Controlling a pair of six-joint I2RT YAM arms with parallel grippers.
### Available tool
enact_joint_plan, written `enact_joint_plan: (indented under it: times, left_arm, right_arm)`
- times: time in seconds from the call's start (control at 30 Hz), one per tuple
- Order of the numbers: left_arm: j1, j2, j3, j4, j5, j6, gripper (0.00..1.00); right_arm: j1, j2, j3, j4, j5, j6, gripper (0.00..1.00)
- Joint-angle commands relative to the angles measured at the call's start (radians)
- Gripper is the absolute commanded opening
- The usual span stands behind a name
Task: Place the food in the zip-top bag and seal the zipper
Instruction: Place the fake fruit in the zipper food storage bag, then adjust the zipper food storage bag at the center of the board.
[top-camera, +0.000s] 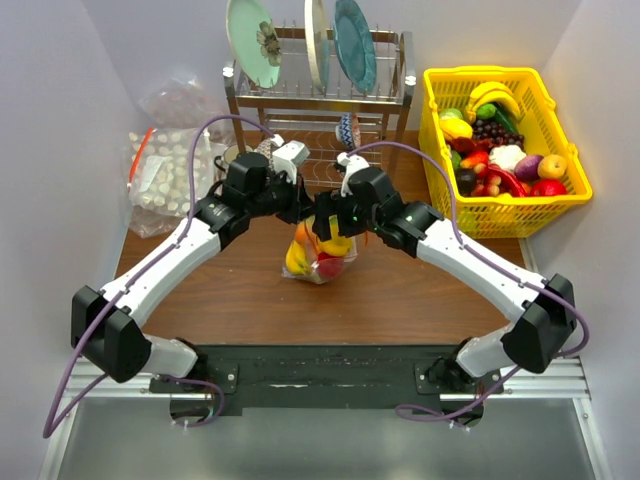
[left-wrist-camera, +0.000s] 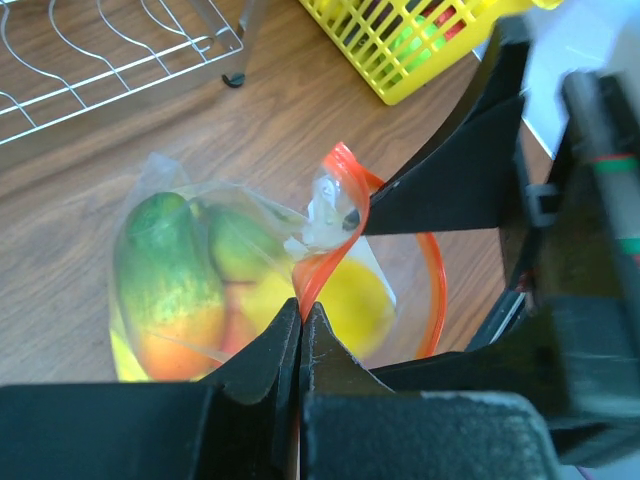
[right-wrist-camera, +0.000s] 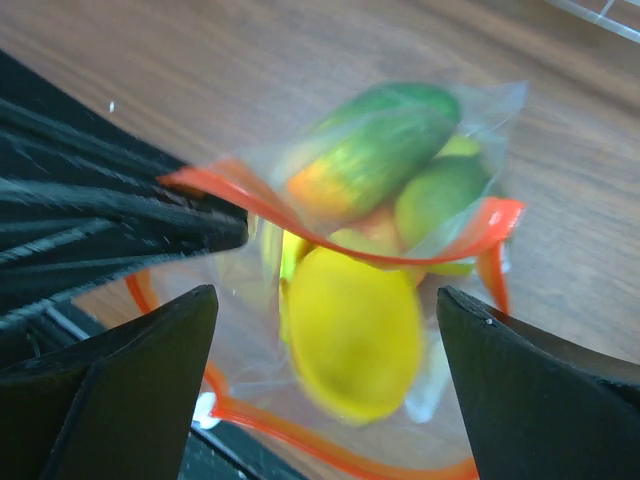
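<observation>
The left pincer (left-wrist-camera: 300, 308) is clamped tight on the zipper (left-wrist-camera: 318, 265). The right pincer (right-wrist-camera: 325, 298) gapes wide astride the zip-top bag (top-camera: 318, 262), which sits mid-surface (top-camera: 420, 290) holding the food (right-wrist-camera: 350, 340). Beyond sits a yellow basket (top-camera: 540, 207).

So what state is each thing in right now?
zip-top bag: mouth open
zipper: unsealed
food: inside the bag
left claw: shut on the zipper
right claw: open, holding nothing
yellow basket: full of toy produce
dish rack: holding plates upright
</observation>
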Motion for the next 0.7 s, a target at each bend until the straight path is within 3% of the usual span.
enact_joint_plan:
  times: [0.0, 0.2, 0.4, 0.5, 0.53, 0.67]
  left_arm:
    - [-0.003, 0.01, 0.056, 0.008, 0.041, -0.02, 0.0]
    - [-0.001, 0.018, 0.067, -0.004, 0.028, -0.011, 0.0]
    - [0.002, 0.004, 0.067, -0.012, 0.012, -0.007, 0.0]
    - [0.002, -0.001, 0.064, -0.01, 0.008, -0.005, 0.0]
    - [0.002, -0.002, 0.064, -0.01, 0.008, -0.003, 0.0]
    - [0.002, -0.007, 0.063, -0.012, 0.005, -0.003, 0.0]
  right_arm:
    - [0.002, -0.062, 0.01, 0.048, 0.065, 0.026, 0.95]
    - [0.0, -0.146, 0.019, -0.005, 0.106, 0.011, 0.95]
    - [0.0, -0.263, -0.094, -0.006, 0.188, 0.045, 0.99]
    - [0.0, -0.263, -0.107, -0.092, 0.191, 0.066, 0.99]
    - [0.0, -0.26, -0.113, -0.107, 0.198, 0.078, 0.97]
    - [0.0, -0.277, -0.183, -0.121, 0.215, 0.152, 0.67]
